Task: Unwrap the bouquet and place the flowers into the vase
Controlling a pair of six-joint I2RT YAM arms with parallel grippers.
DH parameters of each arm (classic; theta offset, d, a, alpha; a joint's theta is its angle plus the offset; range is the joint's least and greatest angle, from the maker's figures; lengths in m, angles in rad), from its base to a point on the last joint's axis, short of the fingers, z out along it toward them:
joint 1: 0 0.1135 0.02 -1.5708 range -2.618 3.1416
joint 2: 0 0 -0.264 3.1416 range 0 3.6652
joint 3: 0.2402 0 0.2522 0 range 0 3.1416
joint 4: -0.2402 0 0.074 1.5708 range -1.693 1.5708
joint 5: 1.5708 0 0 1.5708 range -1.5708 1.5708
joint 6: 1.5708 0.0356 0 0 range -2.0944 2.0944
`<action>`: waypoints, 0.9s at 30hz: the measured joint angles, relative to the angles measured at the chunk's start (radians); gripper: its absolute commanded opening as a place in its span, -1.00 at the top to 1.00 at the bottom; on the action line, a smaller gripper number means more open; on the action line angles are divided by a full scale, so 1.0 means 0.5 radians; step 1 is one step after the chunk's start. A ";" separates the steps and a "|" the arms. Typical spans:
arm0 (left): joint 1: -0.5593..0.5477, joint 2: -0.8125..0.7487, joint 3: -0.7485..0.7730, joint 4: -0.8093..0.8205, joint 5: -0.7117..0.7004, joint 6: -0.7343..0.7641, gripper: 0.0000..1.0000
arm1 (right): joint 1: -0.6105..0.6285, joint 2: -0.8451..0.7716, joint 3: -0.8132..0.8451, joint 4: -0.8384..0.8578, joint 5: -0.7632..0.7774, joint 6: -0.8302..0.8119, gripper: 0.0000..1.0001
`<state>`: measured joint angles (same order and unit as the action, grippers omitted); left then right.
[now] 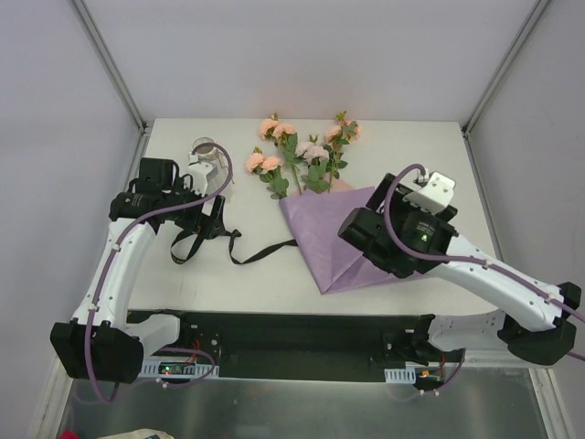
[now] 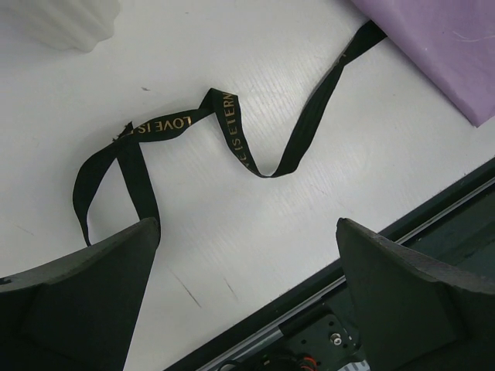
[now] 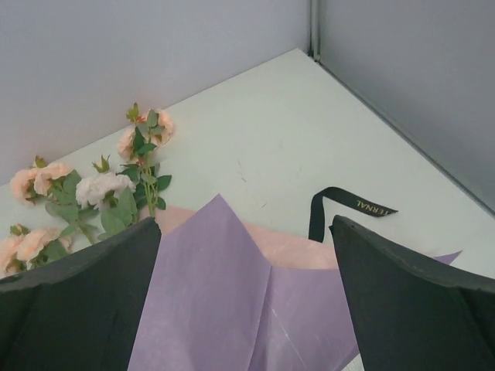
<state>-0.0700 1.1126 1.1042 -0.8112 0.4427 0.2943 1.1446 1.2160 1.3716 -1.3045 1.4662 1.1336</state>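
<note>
Left gripper [image 2: 246, 251], right gripper [image 3: 244, 243]: both wide apart, empty (over ribbon [image 2: 232, 130], paper [image 3: 216, 309]); open table [image 1: 411, 146] right of flowers [image 1: 306, 155]

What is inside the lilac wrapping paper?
The flowers lie in the lilac paper: their blooms and leaves stick out past its far edge. The lower stems are covered by the paper, so how far they reach inside cannot be seen.

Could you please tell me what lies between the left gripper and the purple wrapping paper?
A black ribbon with gold lettering snakes from beside the left gripper to the purple paper; the left wrist view shows it.
</note>
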 measured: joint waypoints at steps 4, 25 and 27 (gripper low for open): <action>0.000 0.000 0.019 0.001 0.008 -0.001 -0.98 | -0.115 0.033 0.083 -0.011 0.002 -0.221 -0.93; 0.000 -0.131 0.019 -0.005 0.005 -0.014 -0.98 | -1.556 0.211 -0.676 1.644 -2.393 -1.769 -0.97; 0.000 -0.147 0.019 -0.008 0.005 -0.015 -0.98 | -1.607 0.237 -0.785 1.662 -2.470 -1.768 -0.89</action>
<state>-0.0700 1.0389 1.1137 -0.8150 0.4454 0.2867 0.3412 1.3346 0.9791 -0.4736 0.2314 0.2497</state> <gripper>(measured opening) 0.991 0.985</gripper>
